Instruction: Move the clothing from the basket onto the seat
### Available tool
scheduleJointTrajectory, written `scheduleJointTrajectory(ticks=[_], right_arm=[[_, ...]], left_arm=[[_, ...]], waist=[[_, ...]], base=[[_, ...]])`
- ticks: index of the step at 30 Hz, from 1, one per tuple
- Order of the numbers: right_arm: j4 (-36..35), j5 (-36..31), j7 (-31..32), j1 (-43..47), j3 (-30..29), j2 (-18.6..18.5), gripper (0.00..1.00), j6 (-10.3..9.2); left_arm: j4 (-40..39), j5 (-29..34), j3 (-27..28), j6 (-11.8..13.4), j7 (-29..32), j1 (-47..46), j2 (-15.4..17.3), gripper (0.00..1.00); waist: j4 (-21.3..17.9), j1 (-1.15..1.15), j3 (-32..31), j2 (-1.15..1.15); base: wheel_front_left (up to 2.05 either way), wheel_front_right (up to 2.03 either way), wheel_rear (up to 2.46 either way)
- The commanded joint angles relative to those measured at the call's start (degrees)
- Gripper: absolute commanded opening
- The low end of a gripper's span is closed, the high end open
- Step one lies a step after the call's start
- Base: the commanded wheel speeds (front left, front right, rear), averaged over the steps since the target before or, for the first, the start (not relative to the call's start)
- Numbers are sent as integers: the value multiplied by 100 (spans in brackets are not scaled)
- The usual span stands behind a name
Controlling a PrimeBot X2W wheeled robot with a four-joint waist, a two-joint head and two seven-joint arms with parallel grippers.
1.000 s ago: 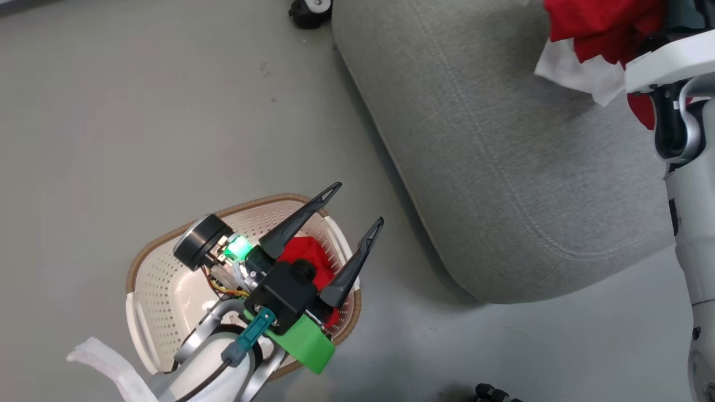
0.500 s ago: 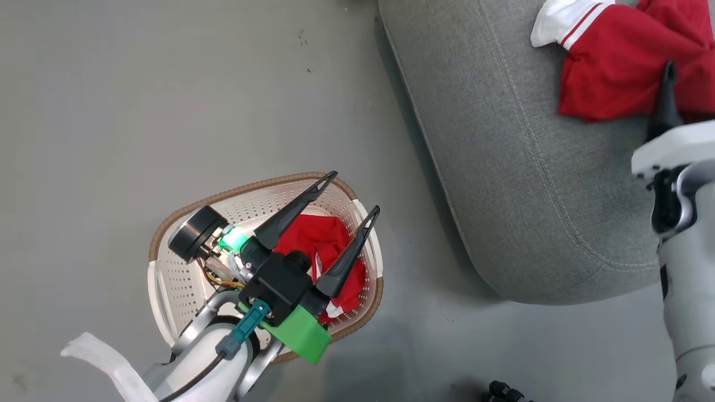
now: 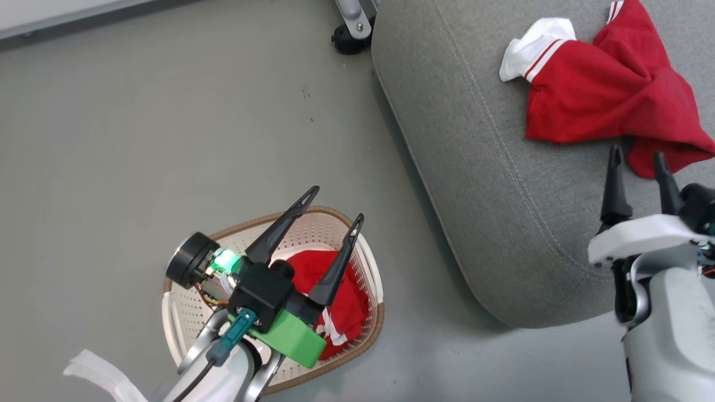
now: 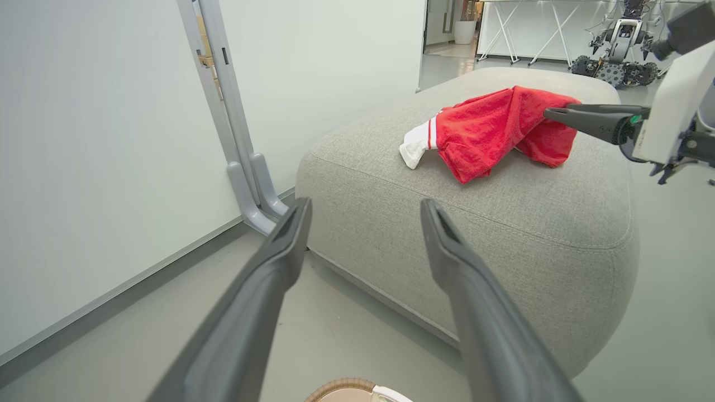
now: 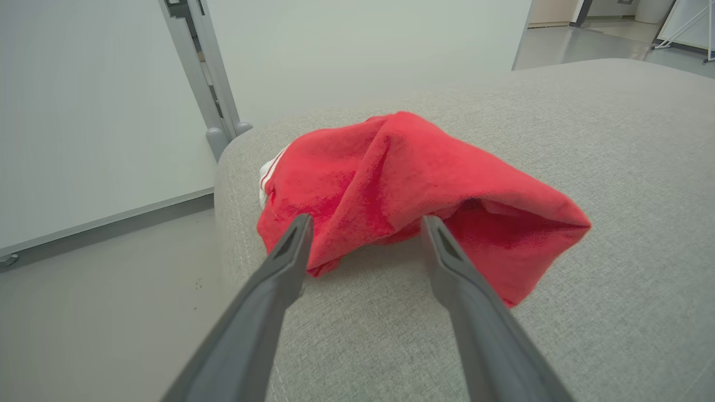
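Note:
One piece of the clothing, a red garment with a white striped cuff, lies spread on the grey seat. My right gripper stands open just short of its near edge, holding nothing; the right wrist view has the garment right beyond the gripper. A second red garment lies in the cream basket on the floor. Above the basket hangs my left gripper, open and empty, pointing toward the seat. The basket's brown rim peeks in at the bottom of the left wrist view.
A grey post on a wheeled foot stands at the seat's far corner, against a white wall. Bare grey floor lies between basket and wall. Another robot is parked far behind the seat.
The head camera has shifted. My right gripper has let go of the red garment, which now lies on the seat, and has drawn back from it. The left gripper still hangs open over the basket.

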Motion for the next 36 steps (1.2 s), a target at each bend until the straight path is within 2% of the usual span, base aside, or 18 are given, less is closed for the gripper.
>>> scheduleJointTrajectory(ticks=[1,9,17,27,36], right_arm=[[-174,-58,-16,202,117,59,100,0],[-1152,-140,-16,1029,838,186,100,-1],[-1983,-196,193,1573,1245,213,100,-1],[-2697,-196,624,2107,1417,218,100,0],[-3058,-208,959,2480,1422,220,100,0]], left_arm=[[59,-84,44,56,-63,124,-33,100],[404,-296,278,342,-351,376,-166,100],[677,-636,753,543,-528,595,-244,100],[618,-883,1533,436,-564,957,-291,100],[634,-694,2233,187,-560,1383,-408,100]], waist=[[142,0,-246,0],[596,0,-665,0],[1113,0,-924,0],[1620,0,-1198,0],[1727,0,-1436,0]], base=[[0,0,0],[0,0,0],[0,0,0],[0,0,0],[0,0,0]])
